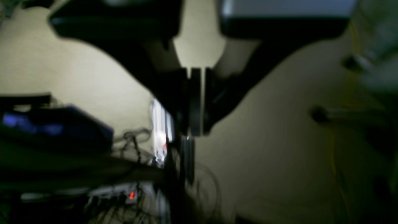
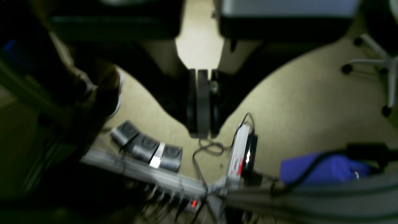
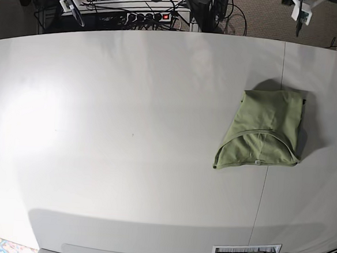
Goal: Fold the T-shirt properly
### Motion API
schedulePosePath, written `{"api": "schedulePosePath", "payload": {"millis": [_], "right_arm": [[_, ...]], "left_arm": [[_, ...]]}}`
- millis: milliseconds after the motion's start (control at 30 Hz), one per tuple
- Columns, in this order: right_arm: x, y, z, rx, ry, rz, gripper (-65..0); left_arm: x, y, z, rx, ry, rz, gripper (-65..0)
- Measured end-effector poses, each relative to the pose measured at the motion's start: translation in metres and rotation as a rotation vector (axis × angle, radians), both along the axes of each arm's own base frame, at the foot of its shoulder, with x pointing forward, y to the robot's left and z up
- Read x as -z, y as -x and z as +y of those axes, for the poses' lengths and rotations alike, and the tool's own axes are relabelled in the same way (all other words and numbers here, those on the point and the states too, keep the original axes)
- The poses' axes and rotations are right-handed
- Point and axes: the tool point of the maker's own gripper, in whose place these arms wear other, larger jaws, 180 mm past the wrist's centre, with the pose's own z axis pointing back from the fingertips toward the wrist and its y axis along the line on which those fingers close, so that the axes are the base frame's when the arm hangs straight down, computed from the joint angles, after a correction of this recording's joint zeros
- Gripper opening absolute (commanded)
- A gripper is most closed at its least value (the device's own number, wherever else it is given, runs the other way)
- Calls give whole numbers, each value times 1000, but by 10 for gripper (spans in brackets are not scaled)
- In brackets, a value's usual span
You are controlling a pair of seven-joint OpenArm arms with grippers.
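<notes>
Below my right gripper point(image 2: 203, 135) lie three foot pedals point(image 2: 146, 146), a power strip point(image 2: 174, 194) with a red light, cables and a blue bag point(image 2: 323, 169) on beige carpet point(image 2: 304, 102). My left gripper point(image 1: 196, 132) hangs over similar clutter. Both jaws are clenched, grasping nothing. The T-shirt point(image 3: 263, 130) lies folded on the white table point(image 3: 128, 129), toward its right side in the base view, well apart from me.

No legible text, labels, brands or numbers anywhere; wrist views blurred.
</notes>
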Motion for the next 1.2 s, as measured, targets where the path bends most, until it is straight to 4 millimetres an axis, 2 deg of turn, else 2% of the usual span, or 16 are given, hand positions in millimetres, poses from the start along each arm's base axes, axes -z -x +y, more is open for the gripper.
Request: {"api": "schedulePosePath", "payload": {"millis": [233,300,433,567,700,800,967,1067,1200], "right_arm": [[46,46,-18,175,-57,130,-650],[60,57,-23,220,-66,173,-650],[86,61,-27,299,-95,209,-650],[116,69,-22,284,-92,282,-650],[147,60,-7,195,-100,275,-650],[169,49,-5,128,-90,246,-650],[207,33,7,119,-124,247,-650],[227,21,14,130,-145,241,-650],[248,8,15,115,-118,233,-650]], "left_arm": [[45,53,3,-97,127,140,-650],[59,59,3,-117,146,160,-650],[88,70,-4,-171,216,197,-650],[112,72,-6,-227,287,225,-650],[136,68,7,-290,273,231,-650],[151,65,18,-347,253,210,-650],[172,57,28,-419,236,205,-650],[183,53,28,-455,235,220,-650],[198,52,14,-435,230,247,-650]]}}
